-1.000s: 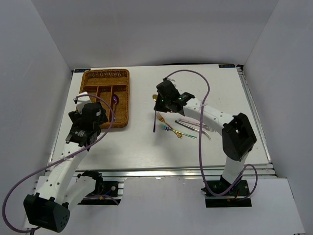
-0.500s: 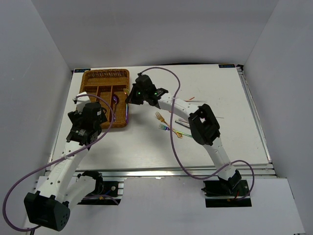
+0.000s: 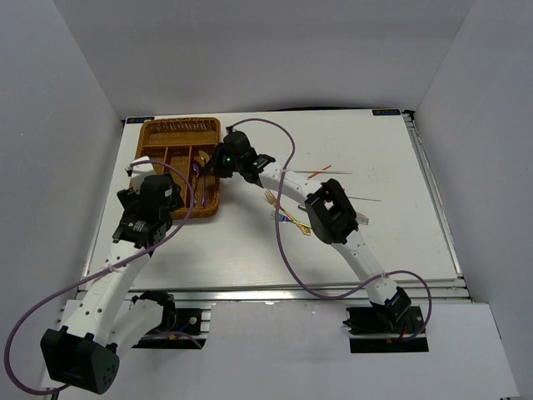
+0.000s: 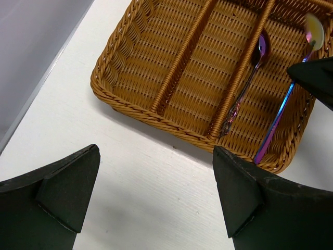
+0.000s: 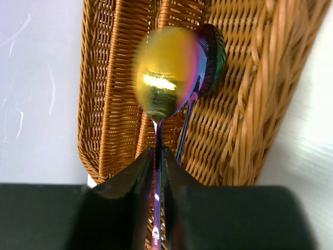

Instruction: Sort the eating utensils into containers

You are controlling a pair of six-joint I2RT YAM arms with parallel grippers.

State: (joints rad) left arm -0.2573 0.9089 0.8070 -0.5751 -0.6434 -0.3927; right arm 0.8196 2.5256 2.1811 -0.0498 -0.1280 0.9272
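Right gripper pinches spoon above tray, 3 o'clock slot; best released low, handle along slot. Left gripper gapes wide.

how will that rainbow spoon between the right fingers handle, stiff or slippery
Probably stiff: the spoon juts straight from the right gripper without sagging. Its thin, mirror-polished handle looks slippery and could pivot or slide in a narrow pinch. Likely light, being so slim.
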